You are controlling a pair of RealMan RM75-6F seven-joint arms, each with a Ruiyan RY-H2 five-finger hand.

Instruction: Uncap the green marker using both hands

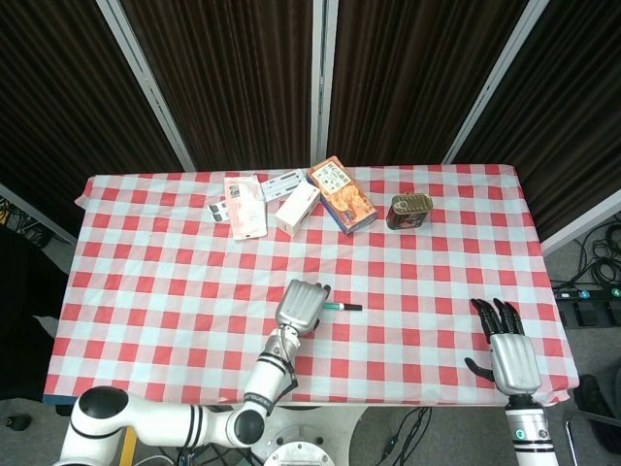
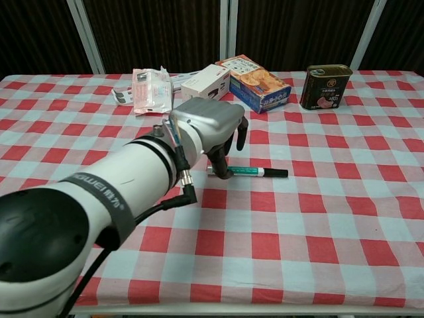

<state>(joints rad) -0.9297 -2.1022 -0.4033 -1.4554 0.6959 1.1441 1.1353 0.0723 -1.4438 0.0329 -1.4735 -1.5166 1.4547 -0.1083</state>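
While the head view alone shows the spread, empty right hand [image 1: 509, 354], the left hand [image 2: 211, 126] hovers unclenched over the slim green marker [image 2: 255, 172].

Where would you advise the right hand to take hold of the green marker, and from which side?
Probably the black cap end of the green marker, from the right. It lies flat, cap pointing right, and the left hand already covers the body end.

"REALMAN" upside down on left arm [image 2: 106, 189]

Left hand [image 1: 300, 305] hangs fingers-down mid-table; right hand [image 1: 508, 356] rests spread.
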